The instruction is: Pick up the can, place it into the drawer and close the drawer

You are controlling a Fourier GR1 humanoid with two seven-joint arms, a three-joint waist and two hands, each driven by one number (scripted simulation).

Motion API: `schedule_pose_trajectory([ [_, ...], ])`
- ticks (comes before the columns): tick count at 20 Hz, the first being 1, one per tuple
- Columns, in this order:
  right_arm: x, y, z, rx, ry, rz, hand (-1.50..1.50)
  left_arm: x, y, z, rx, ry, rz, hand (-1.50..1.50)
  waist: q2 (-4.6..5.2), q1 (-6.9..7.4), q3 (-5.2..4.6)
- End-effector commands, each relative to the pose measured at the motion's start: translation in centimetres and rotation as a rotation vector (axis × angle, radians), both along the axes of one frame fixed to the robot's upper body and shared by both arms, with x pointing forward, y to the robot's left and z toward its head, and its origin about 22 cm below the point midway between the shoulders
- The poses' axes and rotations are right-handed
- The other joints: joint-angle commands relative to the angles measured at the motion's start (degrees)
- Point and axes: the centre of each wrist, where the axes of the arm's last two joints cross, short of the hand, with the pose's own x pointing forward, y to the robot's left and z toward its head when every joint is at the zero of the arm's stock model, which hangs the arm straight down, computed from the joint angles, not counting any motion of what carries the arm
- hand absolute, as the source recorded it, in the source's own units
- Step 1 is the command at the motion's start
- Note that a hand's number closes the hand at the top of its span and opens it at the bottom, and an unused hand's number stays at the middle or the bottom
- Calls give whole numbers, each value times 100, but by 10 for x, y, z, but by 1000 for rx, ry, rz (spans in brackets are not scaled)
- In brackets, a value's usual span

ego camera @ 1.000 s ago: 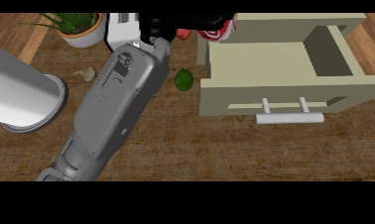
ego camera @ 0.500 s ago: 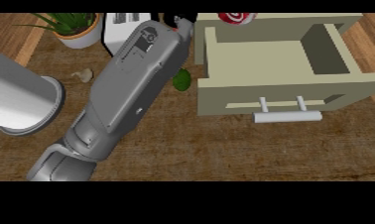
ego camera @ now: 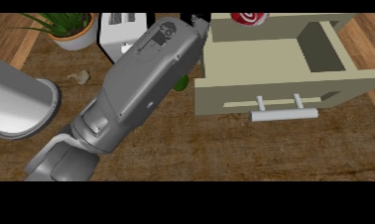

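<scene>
- Table: brown wood grain, matt.
- Drawer: beige, boxy, pulled open; flat floor, straight walls, the inner face of its right wall dark with shade. Its front carries a pale cylindrical bar handle on two short posts.
- Can: red and white round top showing at the drawer's far edge, cut off by the view's upper limit. Whether it rests inside the drawer or is held above it cannot be told.
- Forearm: grey, smooth, rounded casing, running diagonally from lower left to upper centre. Which arm it is cannot be told.
- Hand: only a black sliver shows beyond the wrist, just left of the can; its fingers are hidden, so open or closed cannot be told.
- Plant: spiky green leaves in a pale round pot, far left.
- Toaster: white, boxy, beside the plant.
- Cylinder: grey metallic, left edge.
- Green object: small, partly under the forearm.
</scene>
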Motion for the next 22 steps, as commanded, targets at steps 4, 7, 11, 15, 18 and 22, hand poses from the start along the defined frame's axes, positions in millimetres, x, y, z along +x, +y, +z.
schedule_pose_trajectory([
  [4, 15, 4, -1, 14, -13, -11, -150, 0, -9, -15, 42, 12, 17, 150, 24, -19, 2],
  [7, 7, 10, -4, 23, -13, 23, -150, 8, -7, -13, 36, 19, 35, 150, 48, -132, 4],
  [11, 15, 13, -1, -1, -15, 28, -150, 7, -8, -26, 84, 67, 53, 150, 60, -155, 6],
  [15, 14, 5, 1, 8, -7, 32, -150, 0, -18, -24, 118, 61, 95, -150, 39, -195, 7],
  [18, 20, 18, 9, -2, -7, 53, -150, 4, -18, -17, 123, 67, 122, -150, 76, -219, 5],
  [22, 20, -1, 4, 6, -21, 38, -150, 5, -17, -22, 121, 70, 136, -150, 60, -201, 8],
])
